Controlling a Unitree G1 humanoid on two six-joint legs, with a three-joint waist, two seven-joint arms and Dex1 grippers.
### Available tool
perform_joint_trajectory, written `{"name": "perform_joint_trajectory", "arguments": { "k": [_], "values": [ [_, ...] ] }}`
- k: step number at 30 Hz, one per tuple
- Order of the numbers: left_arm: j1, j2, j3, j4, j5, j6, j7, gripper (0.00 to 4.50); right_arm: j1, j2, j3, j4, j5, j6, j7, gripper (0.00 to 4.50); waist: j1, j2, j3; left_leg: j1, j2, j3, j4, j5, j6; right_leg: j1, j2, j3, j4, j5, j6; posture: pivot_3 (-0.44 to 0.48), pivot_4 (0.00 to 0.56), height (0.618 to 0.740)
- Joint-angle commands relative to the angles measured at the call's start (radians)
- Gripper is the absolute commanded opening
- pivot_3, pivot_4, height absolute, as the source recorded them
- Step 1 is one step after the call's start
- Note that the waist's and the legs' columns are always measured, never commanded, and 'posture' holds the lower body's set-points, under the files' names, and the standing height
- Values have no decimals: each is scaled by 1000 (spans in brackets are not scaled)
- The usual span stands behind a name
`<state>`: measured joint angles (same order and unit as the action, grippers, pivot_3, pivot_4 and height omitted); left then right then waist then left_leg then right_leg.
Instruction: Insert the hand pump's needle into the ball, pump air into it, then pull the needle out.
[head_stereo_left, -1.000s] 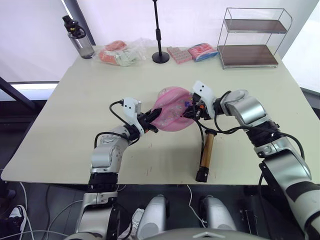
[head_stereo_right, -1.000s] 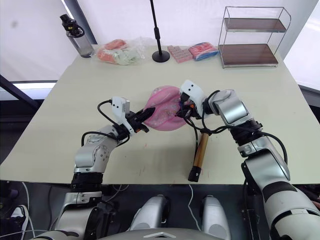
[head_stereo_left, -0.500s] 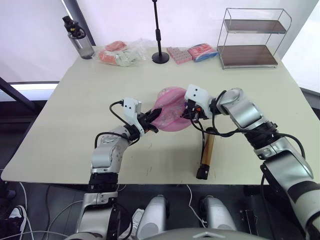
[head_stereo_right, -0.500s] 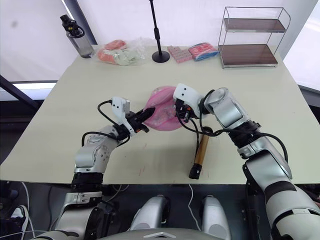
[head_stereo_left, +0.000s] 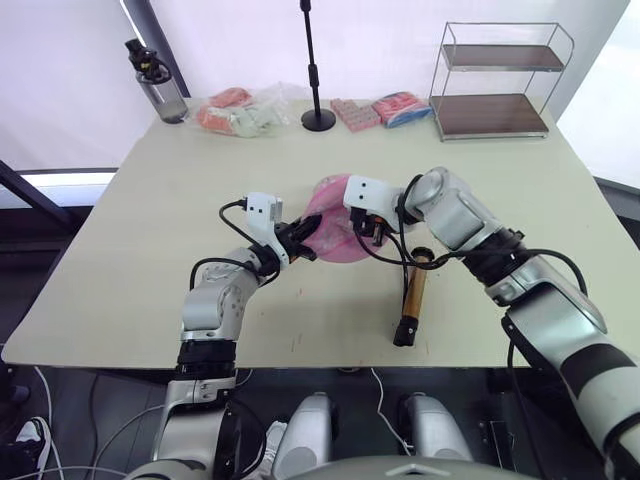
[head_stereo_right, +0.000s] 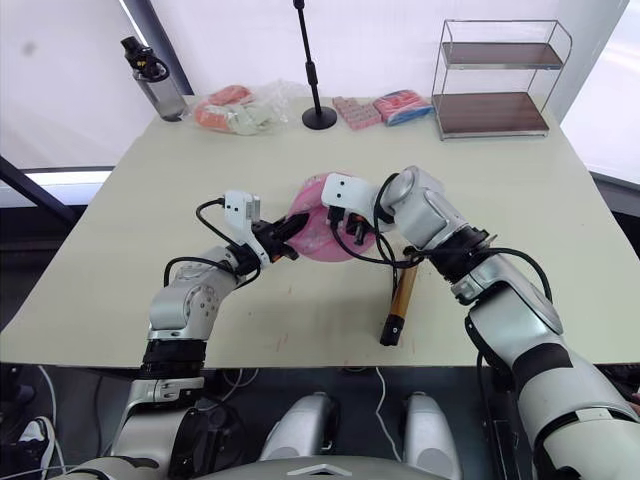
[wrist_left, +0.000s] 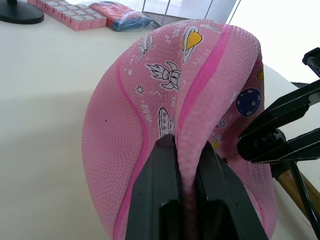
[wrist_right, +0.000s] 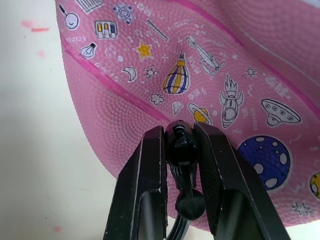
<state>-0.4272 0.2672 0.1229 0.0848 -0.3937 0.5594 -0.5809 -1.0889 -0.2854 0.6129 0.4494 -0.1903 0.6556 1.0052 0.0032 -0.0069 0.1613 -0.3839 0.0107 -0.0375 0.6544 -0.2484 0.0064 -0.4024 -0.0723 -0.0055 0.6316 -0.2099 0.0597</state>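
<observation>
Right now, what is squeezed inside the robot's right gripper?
The right gripper is shut on the small black fitting at the end of the pump's hose, held against the pink ball. The needle itself is hidden by the fitting and ball.

beige table (head_stereo_left: 150, 230), wire shelf (head_stereo_left: 492, 75) at far edge, white wall (head_stereo_left: 390, 25).
</observation>
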Motion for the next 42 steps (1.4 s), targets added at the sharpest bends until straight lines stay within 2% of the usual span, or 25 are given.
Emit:
{"name": "perform_joint_trajectory", "arguments": {
  "k": [1, 22, 42],
  "values": [
    [28, -17, -49, 16, -12, 74, -4, 0, 17, 16, 47, 62, -48, -5, 1, 385, -5, 0, -1, 0, 0, 0, 0, 0, 0, 0, 0, 0, 0, 0, 0, 0, 150, 731],
    [42, -16, -34, 8, -19, 86, 19, 0, 4, 146, 53, 408, -173, -158, -43, 385, -31, -3, -24, 9, 1, 0, 0, 0, 0, 7, 1, 0, 1, -3, -3, 0, 150, 731],
    [42, -24, -5, 26, -23, 86, 32, 0, -33, 264, 29, 724, -250, -267, -205, 385, -44, -1, -35, 22, 1, -2, -6, 0, -1, 14, 1, 2, 1, -4, -4, 0, 150, 731]
  ]
}}
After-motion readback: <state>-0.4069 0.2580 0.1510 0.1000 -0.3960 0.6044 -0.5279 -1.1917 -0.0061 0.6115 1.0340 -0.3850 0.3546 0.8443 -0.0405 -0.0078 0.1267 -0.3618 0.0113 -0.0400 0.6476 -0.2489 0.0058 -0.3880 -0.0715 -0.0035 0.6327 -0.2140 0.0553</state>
